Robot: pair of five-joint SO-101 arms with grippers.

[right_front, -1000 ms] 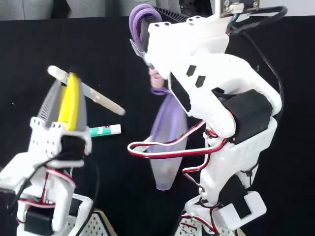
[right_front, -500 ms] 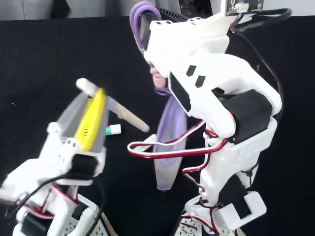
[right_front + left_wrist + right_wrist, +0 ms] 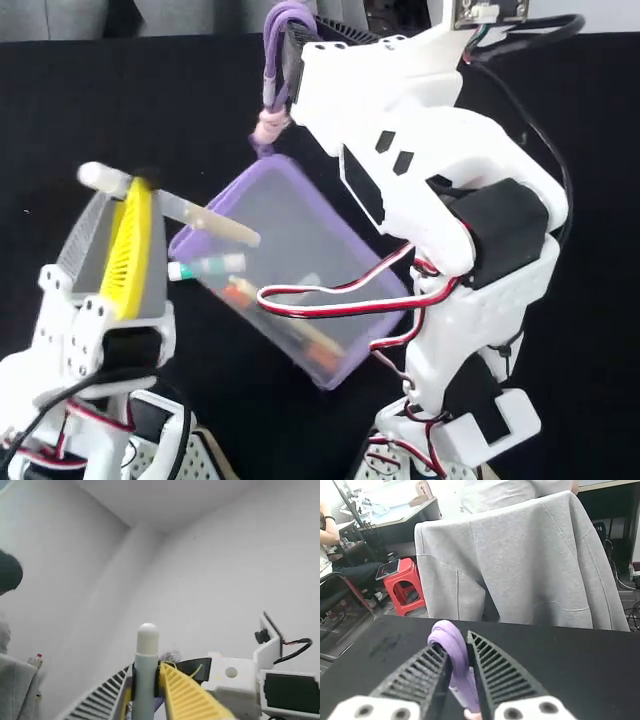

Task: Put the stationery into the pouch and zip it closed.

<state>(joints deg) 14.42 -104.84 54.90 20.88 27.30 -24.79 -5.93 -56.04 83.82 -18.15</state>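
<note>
The clear pouch with purple trim [image 3: 300, 265] hangs tilted above the black table, its broad side facing up. My right gripper [image 3: 287, 45] is shut on the pouch's purple strap [image 3: 452, 650], which loops up between the black fingers [image 3: 490, 672]. Inside the pouch lie several small items, one with orange ends [image 3: 240, 290]. My left gripper [image 3: 125, 195] is shut on a pale stick-like pen [image 3: 170, 205] that points toward the pouch's upper edge; in the left wrist view the pen [image 3: 146, 670] stands up between the jaws. A white and green marker [image 3: 205, 266] shows just under the pen tip, at the pouch's edge.
The black table [image 3: 130, 100] spreads around both arms. The right arm's white body and red wires [image 3: 440, 260] cover the pouch's right side. A grey-covered chair [image 3: 520, 570] and a red stool [image 3: 402, 580] stand beyond the table.
The pouch has swung from edge-on to broad side up. My left gripper with the pen went toward the pouch, then drew back left and up.
</note>
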